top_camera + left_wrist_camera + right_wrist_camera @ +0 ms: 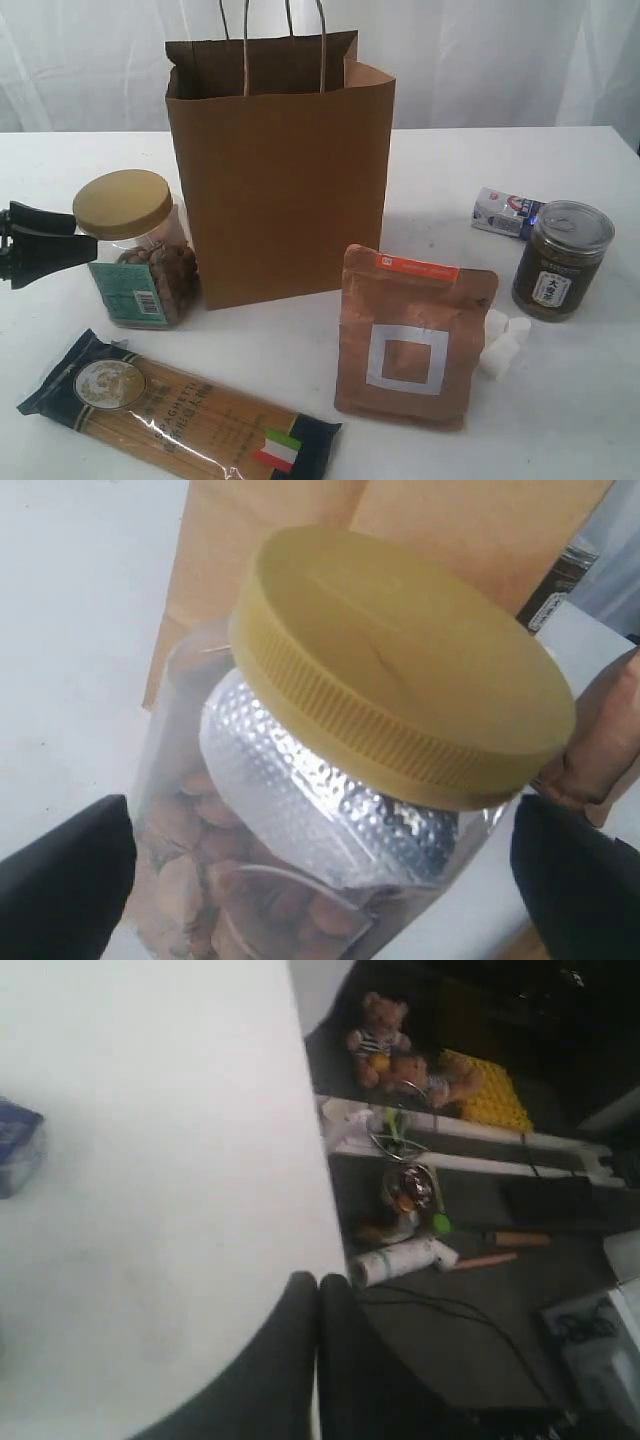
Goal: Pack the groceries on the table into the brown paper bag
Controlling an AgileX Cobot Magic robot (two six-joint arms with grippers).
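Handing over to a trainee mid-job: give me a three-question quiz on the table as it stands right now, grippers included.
1. True or false: the right gripper is shut and empty.
2. Fill the blank: the open left gripper straddles the ____.
3. Which grocery lies between the copper pouch and the dark jar?
Key: 1 true; 2 nut jar; 3 the white marshmallows.
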